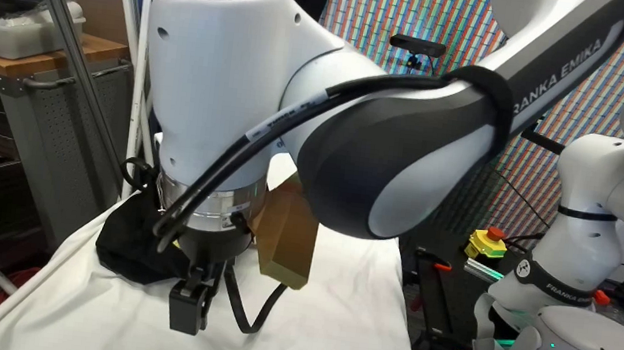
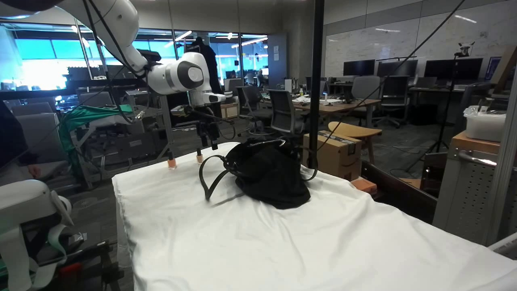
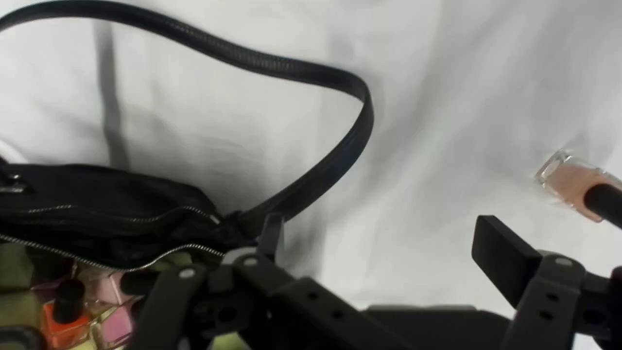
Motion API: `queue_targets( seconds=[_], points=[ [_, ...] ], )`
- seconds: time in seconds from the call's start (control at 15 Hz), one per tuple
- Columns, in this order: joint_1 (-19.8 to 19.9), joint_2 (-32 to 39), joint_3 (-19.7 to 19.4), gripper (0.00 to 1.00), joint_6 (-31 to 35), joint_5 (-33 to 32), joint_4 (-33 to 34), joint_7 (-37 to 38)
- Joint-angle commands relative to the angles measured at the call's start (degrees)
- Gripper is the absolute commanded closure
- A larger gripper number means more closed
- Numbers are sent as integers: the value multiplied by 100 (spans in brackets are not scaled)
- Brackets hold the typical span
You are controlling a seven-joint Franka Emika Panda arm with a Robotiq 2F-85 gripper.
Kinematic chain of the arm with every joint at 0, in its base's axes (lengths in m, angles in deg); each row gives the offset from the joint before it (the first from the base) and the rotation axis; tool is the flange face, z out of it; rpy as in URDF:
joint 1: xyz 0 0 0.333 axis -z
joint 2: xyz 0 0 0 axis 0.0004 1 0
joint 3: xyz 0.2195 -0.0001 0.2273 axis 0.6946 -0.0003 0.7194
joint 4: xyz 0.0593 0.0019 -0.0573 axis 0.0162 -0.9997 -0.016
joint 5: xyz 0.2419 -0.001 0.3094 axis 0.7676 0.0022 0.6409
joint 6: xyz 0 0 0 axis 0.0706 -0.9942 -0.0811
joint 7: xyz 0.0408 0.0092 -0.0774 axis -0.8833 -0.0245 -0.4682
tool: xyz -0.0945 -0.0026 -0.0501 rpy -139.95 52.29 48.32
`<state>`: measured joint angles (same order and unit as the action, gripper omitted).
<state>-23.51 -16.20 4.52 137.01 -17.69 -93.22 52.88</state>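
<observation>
Hovering, spread wide, tool (image 3: 379, 238) between black bag (image 3: 97, 188) and peach polish bottle (image 3: 569, 181), above white cloth (image 3: 437, 121).

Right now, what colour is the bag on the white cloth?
The bag is black; it shows best in an exterior view.

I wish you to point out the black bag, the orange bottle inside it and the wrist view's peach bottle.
Black bag (image 2: 270, 174): in an exterior view, on its fabric side.
Orange bottle (image 3: 66, 332): in the wrist view, on its glass body.
Peach bottle (image 3: 570, 184): in the wrist view, on its glass body.
</observation>
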Motion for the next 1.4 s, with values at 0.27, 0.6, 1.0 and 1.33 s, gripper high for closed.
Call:
queue_targets(
  seconds=[0.27,0.6,1.0,1.33],
  points=[
    [-102,-88,325,0,476,644,-581,218],
    [-286,23,309,0,1195,766,-681,616],
    [-485,151,329,0,1584,882,-693,1236],
    [-715,172,395,0,1553,911,-699,1693]
  ],
)
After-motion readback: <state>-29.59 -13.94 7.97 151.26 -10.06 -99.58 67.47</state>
